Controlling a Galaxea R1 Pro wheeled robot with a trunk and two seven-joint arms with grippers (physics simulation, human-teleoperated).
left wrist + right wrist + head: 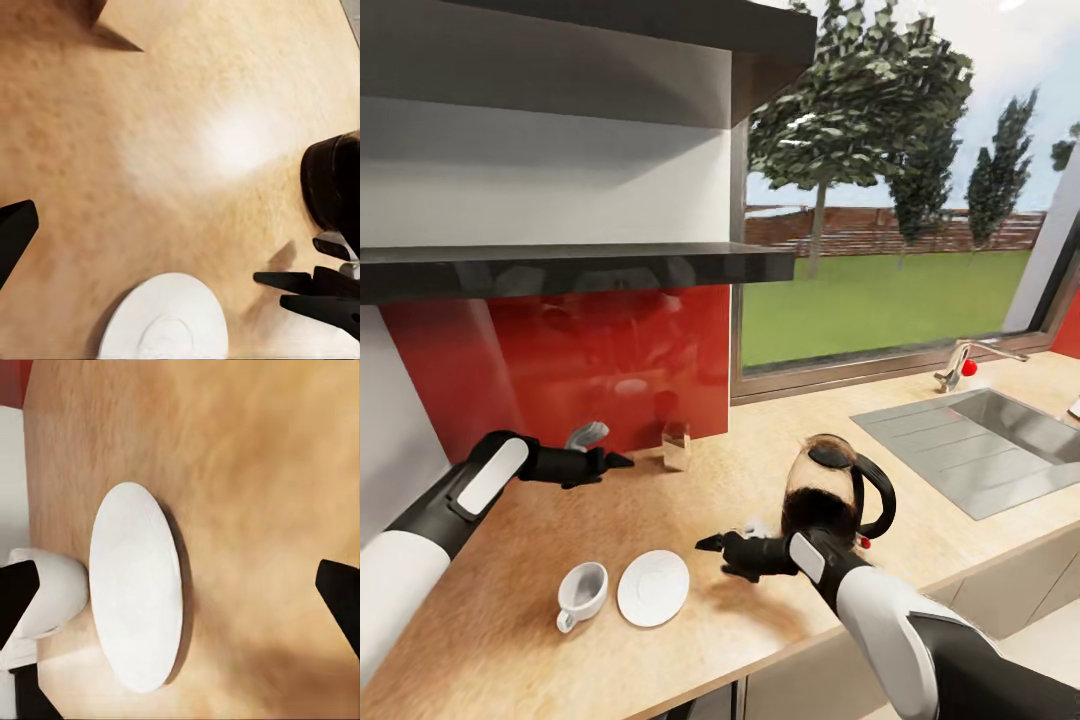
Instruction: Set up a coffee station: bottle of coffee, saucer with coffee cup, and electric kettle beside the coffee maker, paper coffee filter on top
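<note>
Looking from head cam: right gripper (712,545) open, empty, just beside saucer (653,588); cup (582,593) beyond it on counter (740,470).

Left wrist: left gripper (150,247) wide open, empty, over bare counter.

Right wrist: saucer ahead, cup behind.

I find no readable text, label, brand, number or sign in any of my three camera feeds. The round white saucer (653,588), the small white handled cup (582,594) and the clear glass kettle with black loop handle (832,497) all present plain, unmarked surfaces, as does the light beige wood-grain countertop (710,500) beneath them.
</note>
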